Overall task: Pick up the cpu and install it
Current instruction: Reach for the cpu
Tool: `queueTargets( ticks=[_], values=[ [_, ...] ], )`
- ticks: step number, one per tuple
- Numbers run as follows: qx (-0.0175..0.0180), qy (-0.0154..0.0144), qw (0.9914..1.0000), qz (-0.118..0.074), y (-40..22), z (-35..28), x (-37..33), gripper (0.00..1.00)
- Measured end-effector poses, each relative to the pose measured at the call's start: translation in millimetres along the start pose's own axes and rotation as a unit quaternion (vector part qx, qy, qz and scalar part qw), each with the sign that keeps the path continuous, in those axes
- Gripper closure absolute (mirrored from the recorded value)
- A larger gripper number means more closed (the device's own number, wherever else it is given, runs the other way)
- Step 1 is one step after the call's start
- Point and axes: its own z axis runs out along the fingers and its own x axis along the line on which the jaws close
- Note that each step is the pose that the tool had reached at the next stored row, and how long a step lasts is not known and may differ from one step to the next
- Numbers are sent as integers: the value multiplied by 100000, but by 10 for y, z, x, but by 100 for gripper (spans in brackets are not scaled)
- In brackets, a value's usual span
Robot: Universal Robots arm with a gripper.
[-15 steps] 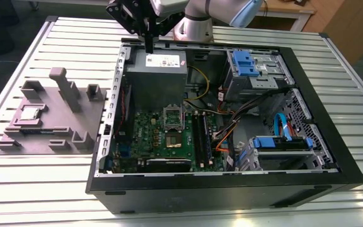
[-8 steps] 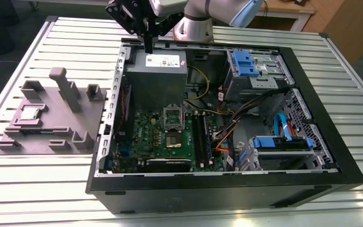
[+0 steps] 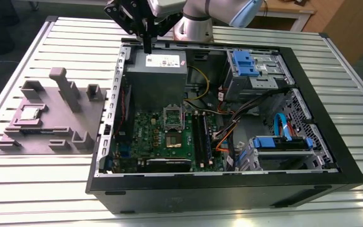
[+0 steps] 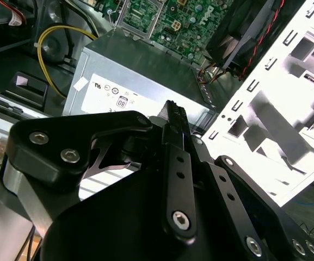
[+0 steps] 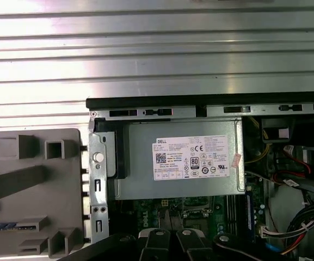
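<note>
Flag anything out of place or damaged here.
Nothing stands out. The cpu lies flat in the grey holder beside the open computer case, and the gripper hangs over the grey metal box inside.

Silvery cpu, seemingly flat, on fixture.
</note>
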Motion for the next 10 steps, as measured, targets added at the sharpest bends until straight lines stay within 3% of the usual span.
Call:
queueTargets(
  ticks=[10],
  values=[
    [-2, 3, 100000, -61, -4, 17, 60, 90]
  ],
)
